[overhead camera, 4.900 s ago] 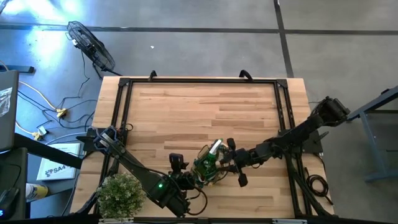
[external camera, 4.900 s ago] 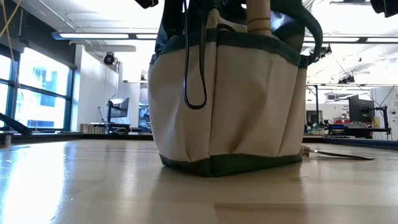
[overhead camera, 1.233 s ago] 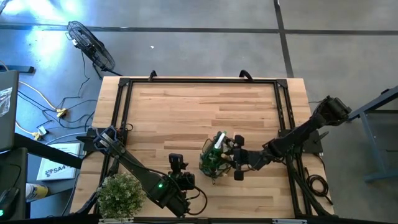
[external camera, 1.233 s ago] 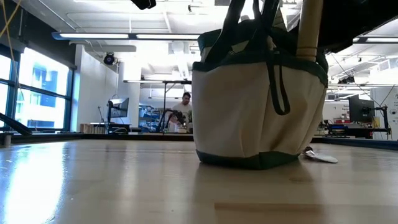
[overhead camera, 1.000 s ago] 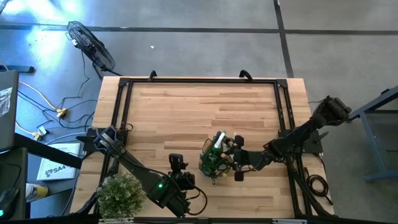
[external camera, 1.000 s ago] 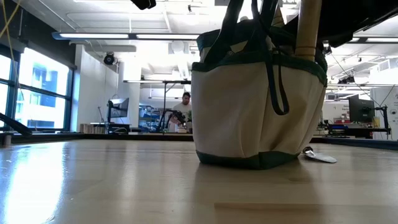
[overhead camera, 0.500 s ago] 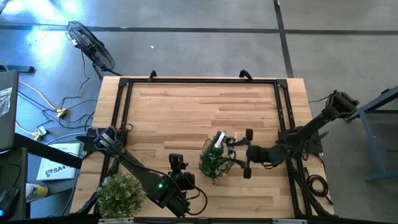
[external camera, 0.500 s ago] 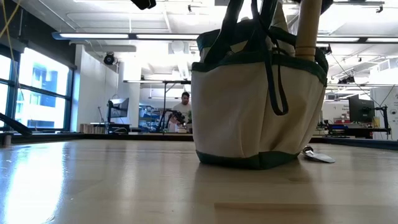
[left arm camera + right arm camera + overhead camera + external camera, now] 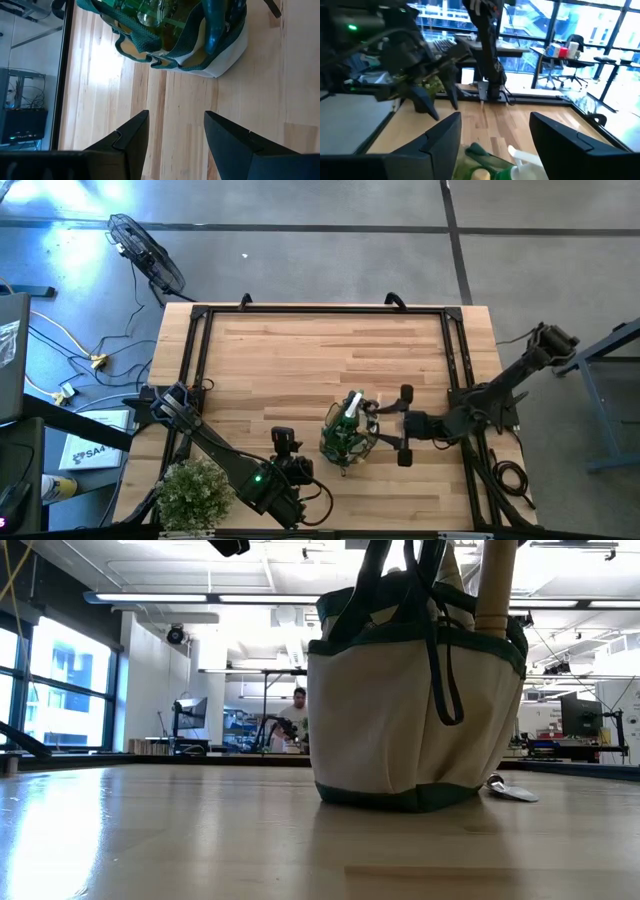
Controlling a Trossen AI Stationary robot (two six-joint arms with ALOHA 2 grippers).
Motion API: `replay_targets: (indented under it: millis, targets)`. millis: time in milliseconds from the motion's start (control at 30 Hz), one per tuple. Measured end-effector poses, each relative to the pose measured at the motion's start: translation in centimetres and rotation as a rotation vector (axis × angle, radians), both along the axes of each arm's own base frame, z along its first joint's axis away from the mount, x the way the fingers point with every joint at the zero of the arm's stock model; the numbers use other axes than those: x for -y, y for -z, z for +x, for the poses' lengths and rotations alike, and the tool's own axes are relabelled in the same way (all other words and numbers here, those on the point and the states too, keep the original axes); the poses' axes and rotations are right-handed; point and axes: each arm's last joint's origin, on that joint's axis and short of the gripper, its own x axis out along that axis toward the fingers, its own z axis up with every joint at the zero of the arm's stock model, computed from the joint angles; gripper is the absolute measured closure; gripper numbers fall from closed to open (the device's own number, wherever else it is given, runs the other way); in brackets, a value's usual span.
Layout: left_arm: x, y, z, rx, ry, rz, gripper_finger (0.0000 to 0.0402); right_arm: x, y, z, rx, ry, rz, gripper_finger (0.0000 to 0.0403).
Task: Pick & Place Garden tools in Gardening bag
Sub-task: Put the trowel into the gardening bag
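Bag loaded, both grippers empty-handed.
The gardening bag (image 9: 348,442) stands upright near the table's (image 9: 300,350) front edge, a wooden handle (image 9: 497,585) poking up. The right gripper (image 9: 403,426) sits at the bag's three o'clock, fingers spread, holding nothing. The left gripper (image 9: 175,137) waits at eight o'clock, fingers apart.

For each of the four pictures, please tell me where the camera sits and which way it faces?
High view: above the table, looking straight down; both arms show, the left gripper and right gripper beside the gardening bag.
Low view: at table-top height, looking level across at the bag; only a dark bit of a gripper shows at the top edge.
Left wrist view: on the left arm, facing the bag past its own open fingers.
Right wrist view: on the right arm, facing the left arm and the windows beyond, past its open fingers.
Shared: the first three show the bag.
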Motion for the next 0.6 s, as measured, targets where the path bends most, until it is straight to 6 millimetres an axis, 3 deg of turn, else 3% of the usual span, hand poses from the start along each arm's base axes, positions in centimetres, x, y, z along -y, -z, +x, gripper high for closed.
replay_targets:
  millis: [133,267,400,600]
  targets:
    - [0.0,0.0,0.0,-0.001,0.0,0.001,0.022,0.3,-0.9,-1.6,-0.009,0.004,0.048,0.0194]
    - [0.0,0.0,0.0,-0.001,0.0,0.001,0.022,2.2,-1.2,-3.3,-0.055,0.091,0.338,0.0213]
    - [0.0,0.0,0.0,0.0,0.0,0.0,0.022,4.0,0.0,-4.7,-0.201,0.153,0.575,0.0222]
    - [0.0,0.0,0.0,0.003,0.0,-0.006,0.022,5.5,2.1,-5.6,-0.415,0.264,0.647,0.0223]
